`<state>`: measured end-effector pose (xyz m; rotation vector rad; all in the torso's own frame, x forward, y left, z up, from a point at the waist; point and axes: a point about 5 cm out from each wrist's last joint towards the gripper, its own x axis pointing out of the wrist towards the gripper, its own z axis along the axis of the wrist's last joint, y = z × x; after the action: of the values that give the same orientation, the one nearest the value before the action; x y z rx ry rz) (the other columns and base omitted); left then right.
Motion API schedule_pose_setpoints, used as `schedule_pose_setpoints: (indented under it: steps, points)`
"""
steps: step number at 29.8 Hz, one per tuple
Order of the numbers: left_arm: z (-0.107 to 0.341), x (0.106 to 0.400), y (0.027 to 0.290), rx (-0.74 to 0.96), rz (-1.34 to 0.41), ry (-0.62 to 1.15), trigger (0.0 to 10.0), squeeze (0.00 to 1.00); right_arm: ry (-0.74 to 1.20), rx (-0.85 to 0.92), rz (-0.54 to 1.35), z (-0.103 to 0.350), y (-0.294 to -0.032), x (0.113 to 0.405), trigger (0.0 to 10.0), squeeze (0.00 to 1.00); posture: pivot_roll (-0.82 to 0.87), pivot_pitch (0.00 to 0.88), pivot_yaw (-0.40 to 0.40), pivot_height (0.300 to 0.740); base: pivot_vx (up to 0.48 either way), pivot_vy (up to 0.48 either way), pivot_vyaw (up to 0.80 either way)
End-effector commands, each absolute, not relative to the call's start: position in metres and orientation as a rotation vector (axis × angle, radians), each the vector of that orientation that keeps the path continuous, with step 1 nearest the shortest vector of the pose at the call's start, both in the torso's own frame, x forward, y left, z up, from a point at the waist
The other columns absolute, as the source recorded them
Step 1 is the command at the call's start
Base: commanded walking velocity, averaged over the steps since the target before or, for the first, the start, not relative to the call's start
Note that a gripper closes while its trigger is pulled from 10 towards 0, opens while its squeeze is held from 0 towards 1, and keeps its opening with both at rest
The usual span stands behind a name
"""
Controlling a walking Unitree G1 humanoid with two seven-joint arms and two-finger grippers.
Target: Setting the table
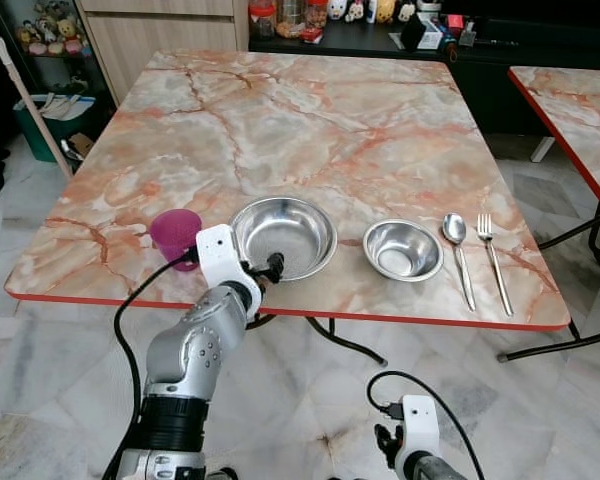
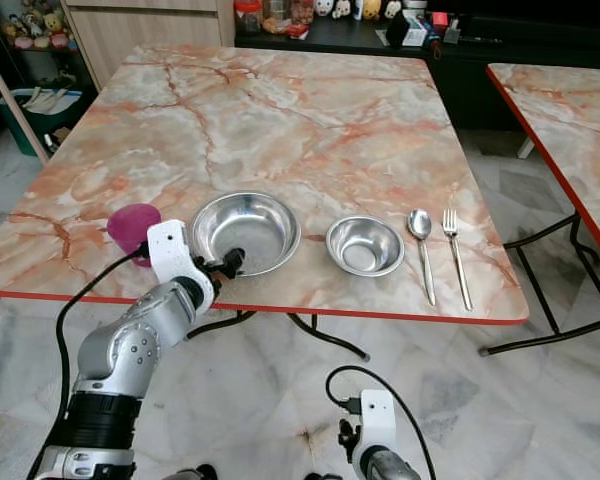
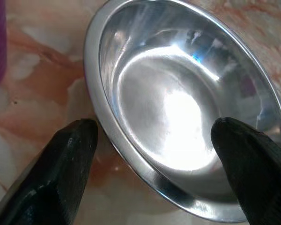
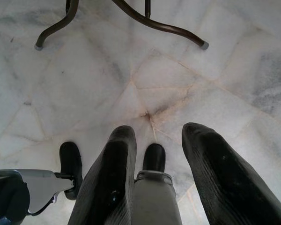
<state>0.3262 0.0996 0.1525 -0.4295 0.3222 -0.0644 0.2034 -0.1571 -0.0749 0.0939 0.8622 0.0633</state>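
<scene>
Left arm: silver, bent at the elbow, reaching up to the near edge of the table (image 1: 310,120). Left gripper (image 3: 154,140) sits at the near rim of the large bowl (image 1: 285,235), fingers spread wide, one black finger (image 3: 68,161) outside the rim over the tabletop, the other over the bowl's inside; nothing is clamped between them.

Right arm: hangs low below the table edge. Right gripper (image 4: 152,159) points at the floor (image 4: 178,61), its two ribbed black fingers parted and empty.

Table: square marble-pattern top, cream with orange-pink veins, red edging, dark metal legs.

Along the near edge, from the robot's left to right:
- Cup (image 1: 175,235), purple translucent plastic, upright, just beside the large bowl.
- Large bowl, polished steel, round, rolled rim.
- Small bowl (image 1: 403,249), polished steel, near the large one, apart from it.
- Spoon (image 1: 458,250) and fork (image 1: 492,255), steel, side by side, handles toward the near edge.

No legible writing on any item.
</scene>
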Motion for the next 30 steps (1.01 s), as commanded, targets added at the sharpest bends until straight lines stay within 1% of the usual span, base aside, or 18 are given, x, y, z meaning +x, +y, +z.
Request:
schedule_pose_setpoints:
  steps: [1,2,3,4,5,13,16,30]
  points:
    - [0.1477,0.3265,0.0994,-0.419,-0.033,0.342,10.0,0.0,0.877,0.098,0.057,-0.0778,-0.157,0.1982,10.0,0.0,0.1,0.141,-0.036,0.74,0.0,0.0,0.0]
    - [0.1471,0.3264,0.0998,-0.421,-0.023,0.342,9.1,0.0,0.877,0.098,0.056,-0.0778,-0.157,0.1981,10.0,0.0,0.1,0.141,-0.036,0.74,0.0,0.0,0.0]
    - [0.1456,0.3267,0.101,-0.431,-0.005,0.348,2.9,0.0,0.877,0.098,0.056,-0.0778,-0.1569,0.1981,10.0,0.0,0.1,0.14,-0.037,0.74,0.0,0.0,0.0]
    - [0.1451,0.3269,0.1013,-0.438,-0.001,0.351,2.9,0.0,0.877,0.098,0.056,-0.0778,-0.1568,0.1982,10.0,0.0,0.1,0.139,-0.037,0.74,0.0,0.0,0.0]
    - [0.1449,0.3272,0.1015,-0.447,-0.002,0.353,0.0,0.0,0.877,0.098,0.056,-0.0778,-0.1567,0.1982,10.0,0.0,0.1,0.139,-0.037,0.74,0.0,0.0,0.0]
    - [0.1459,0.3282,0.103,-0.434,0.011,0.349,0.0,0.0,0.878,0.096,0.058,-0.0776,-0.1565,0.1987,10.0,0.0,0.11,0.138,-0.038,0.74,0.0,0.0,0.0]
    - [0.1462,0.3278,0.1033,-0.471,0.027,0.355,0.0,0.0,0.877,0.096,0.06,-0.0773,-0.1561,0.1993,10.0,0.0,0.11,0.138,-0.038,0.74,0.0,0.0,0.0]
    - [0.146,0.3279,0.1076,-0.485,0.057,0.37,0.0,0.0,0.878,0.1,0.071,-0.0769,-0.1529,0.2005,10.0,0.0,0.12,0.137,-0.036,0.74,0.0,0.0,0.0]
